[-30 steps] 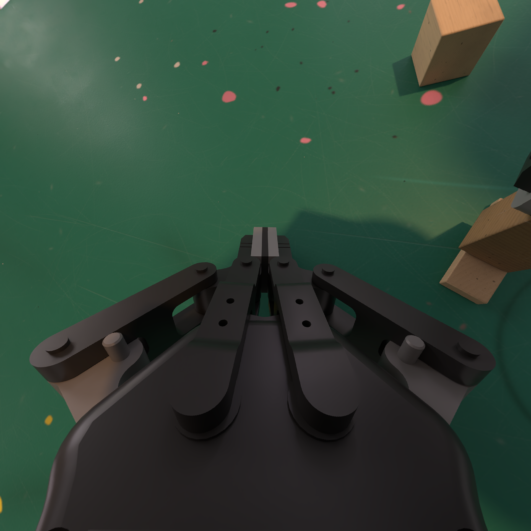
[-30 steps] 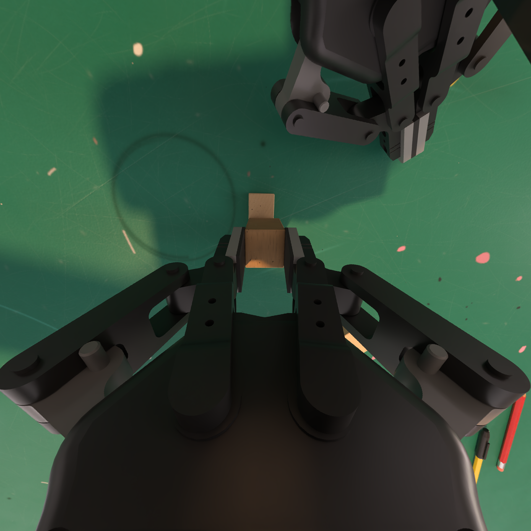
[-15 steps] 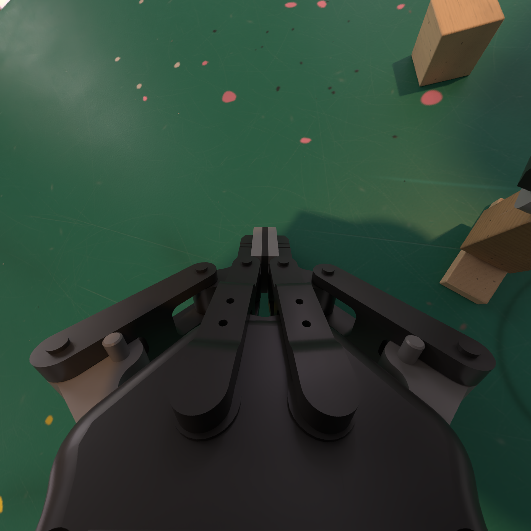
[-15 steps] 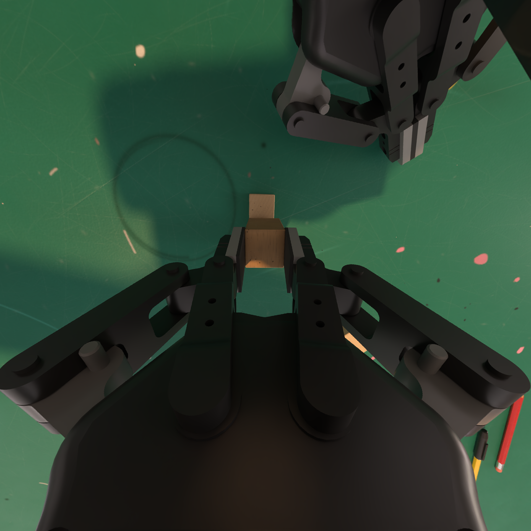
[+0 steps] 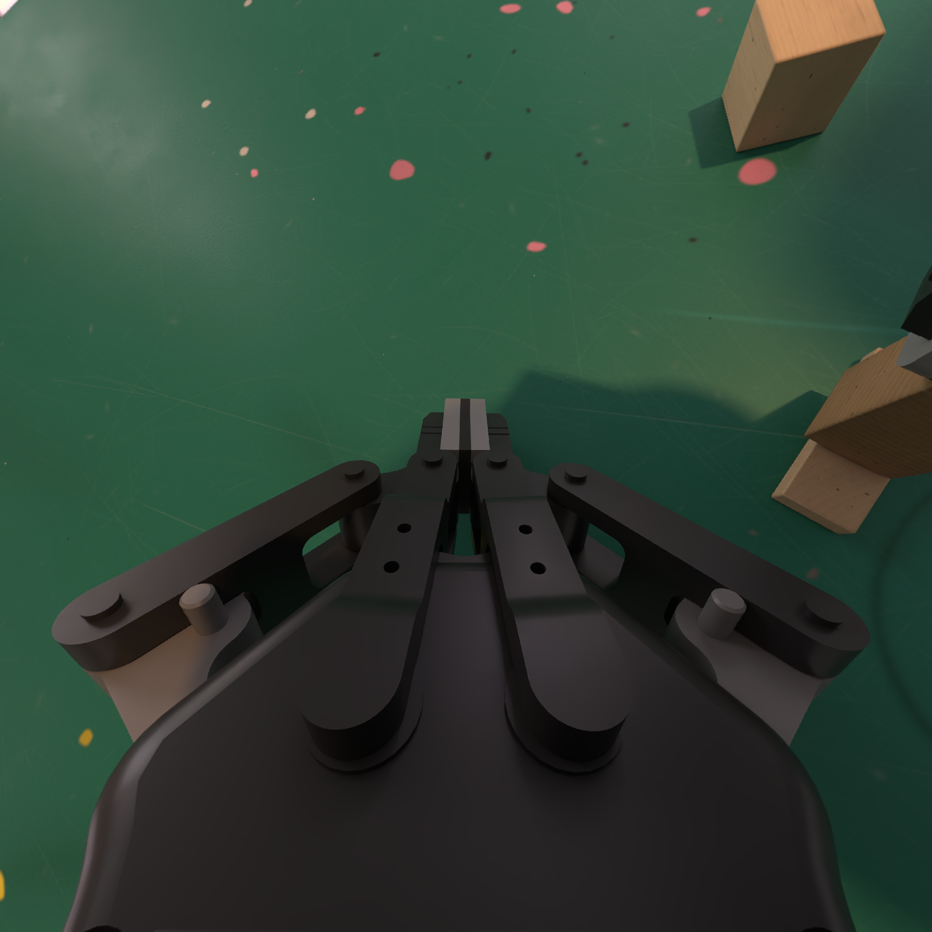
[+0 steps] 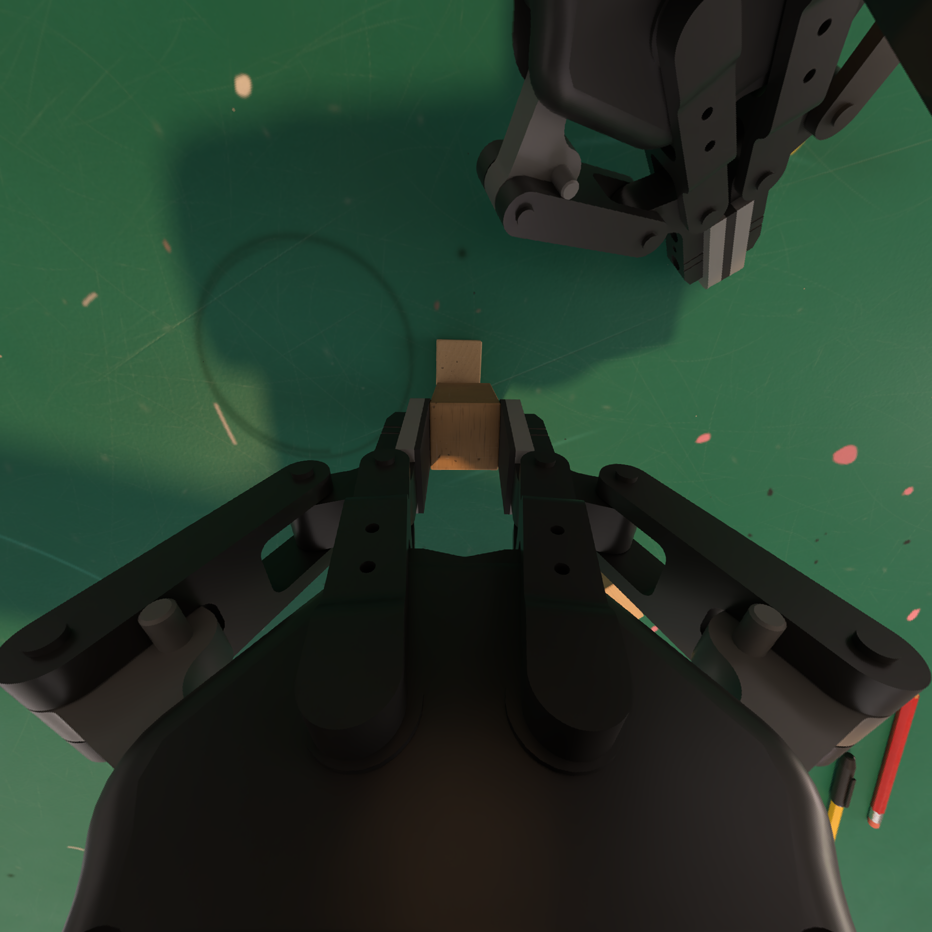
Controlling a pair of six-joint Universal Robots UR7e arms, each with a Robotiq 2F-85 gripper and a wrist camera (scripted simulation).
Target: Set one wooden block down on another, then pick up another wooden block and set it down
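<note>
My right gripper (image 6: 464, 433) is shut on a wooden block (image 6: 464, 433) and holds it over a paler wooden block (image 6: 458, 360) that lies flat on the green mat. In the left wrist view the held block (image 5: 877, 418) sits right over the lying block (image 5: 832, 491) at the right edge; I cannot tell if they touch. A third wooden block (image 5: 797, 70) stands upright at the far right. My left gripper (image 5: 464, 423) is shut and empty above bare mat; it also shows in the right wrist view (image 6: 723, 252) at the upper right.
A red pencil (image 6: 892, 761) and a yellow-and-black pen (image 6: 839, 797) lie at the lower right of the right wrist view. A faint ring mark (image 6: 302, 343) is on the mat left of the blocks. Pink paint spots (image 5: 402, 170) dot the mat.
The right gripper with its block has shifted very slightly; in the left wrist view the held block sits a touch farther left. The left gripper has not moved.
</note>
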